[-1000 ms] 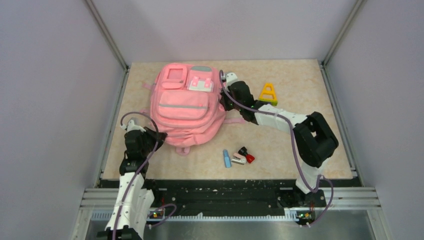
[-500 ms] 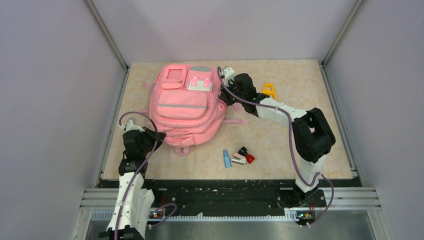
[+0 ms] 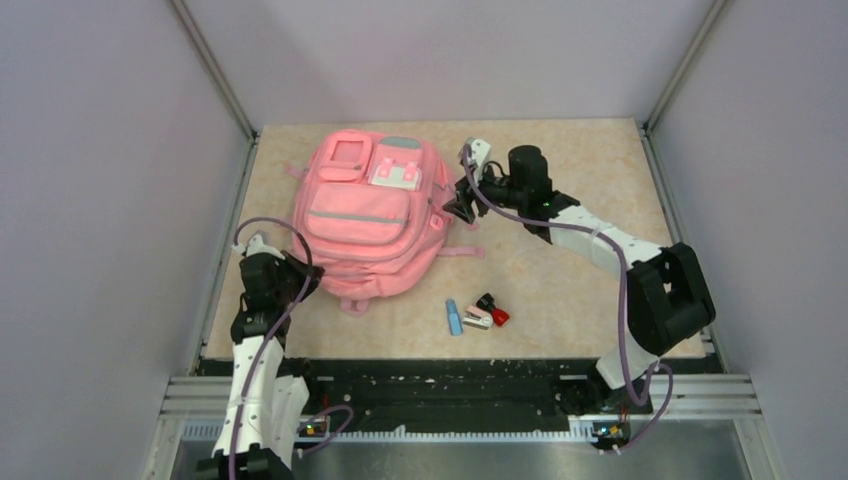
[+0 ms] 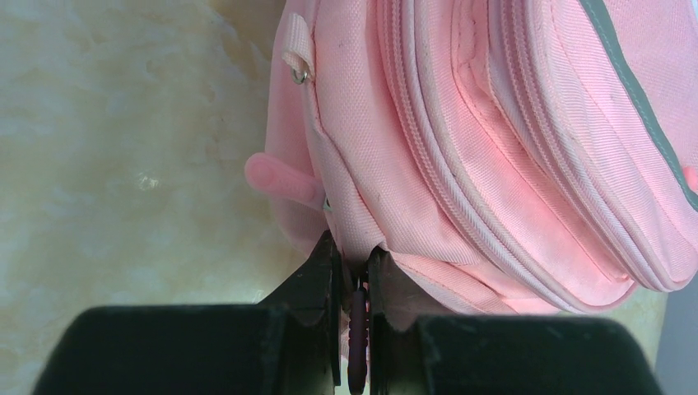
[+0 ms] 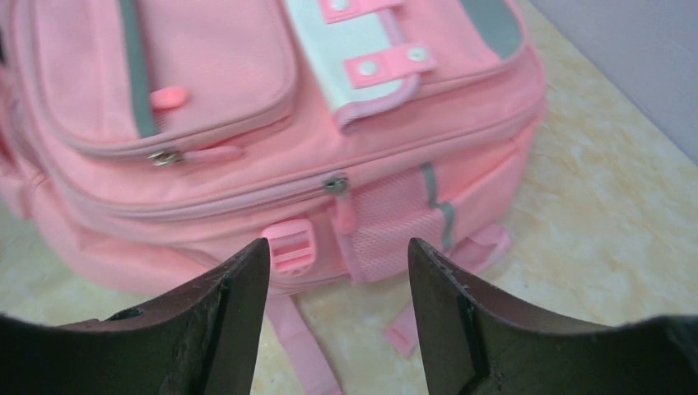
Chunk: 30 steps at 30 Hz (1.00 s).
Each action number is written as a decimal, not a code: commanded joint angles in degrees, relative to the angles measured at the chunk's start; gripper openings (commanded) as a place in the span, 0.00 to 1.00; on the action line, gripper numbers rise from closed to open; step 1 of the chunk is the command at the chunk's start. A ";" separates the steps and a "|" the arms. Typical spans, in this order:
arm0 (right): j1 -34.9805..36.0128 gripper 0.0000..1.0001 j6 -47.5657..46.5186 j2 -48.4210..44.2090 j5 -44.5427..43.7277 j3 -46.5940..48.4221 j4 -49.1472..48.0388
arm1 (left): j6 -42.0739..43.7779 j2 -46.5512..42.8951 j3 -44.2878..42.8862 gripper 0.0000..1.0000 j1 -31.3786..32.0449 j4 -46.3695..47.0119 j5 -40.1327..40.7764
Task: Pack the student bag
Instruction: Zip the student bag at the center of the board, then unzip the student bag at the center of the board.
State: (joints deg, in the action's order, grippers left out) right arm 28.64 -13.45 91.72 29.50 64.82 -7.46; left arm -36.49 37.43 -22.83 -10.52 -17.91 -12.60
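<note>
The student bag (image 3: 365, 215), a big pink backpack with grey trim stripes, lies flat on the table's left half. My left gripper (image 3: 300, 280) is at its near-left corner. In the left wrist view the jaws (image 4: 355, 271) are shut on a ribbed dark zipper pull and a fold of the bag (image 4: 494, 148). My right gripper (image 3: 462, 205) hangs just off the bag's right side, open and holding nothing. Between and beyond its fingertips (image 5: 337, 255) I see the bag's (image 5: 222, 99) side: a pink buckle (image 5: 290, 244), a mesh pocket (image 5: 387, 218) and a closed zipper slider (image 5: 335, 184).
A small blue item (image 3: 454, 317) and a red, black and pink item (image 3: 485, 312) lie together near the front edge, right of the bag. A loose pink strap (image 3: 465, 247) trails from the bag's right side. Grey walls enclose the table on three sides.
My right gripper has opened and drawn back to the right, off the bag's side. The bag has shifted slightly to the left, and my left gripper has moved a little left with it.
</note>
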 commanded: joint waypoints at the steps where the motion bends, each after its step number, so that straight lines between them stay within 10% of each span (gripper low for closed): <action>1: 1.44 0.62 -8.12 -0.85 15.97 0.26 -3.42 | 1.69 -0.55 -4.13 0.00 -1.00 3.88 2.08; 23: 8.00 0.61 -20.21 17.30 21.02 18.86 12.15 | 1.73 0.25 -3.34 0.00 -1.09 5.23 -1.10; 30: 8.31 0.38 -20.60 20.50 20.44 22.08 15.94 | 1.76 0.14 -3.80 0.00 -1.16 5.04 -1.91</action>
State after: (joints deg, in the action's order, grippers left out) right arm 36.27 -31.92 110.93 48.90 83.68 7.05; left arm -35.64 38.17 -23.24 -11.03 -18.22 -14.13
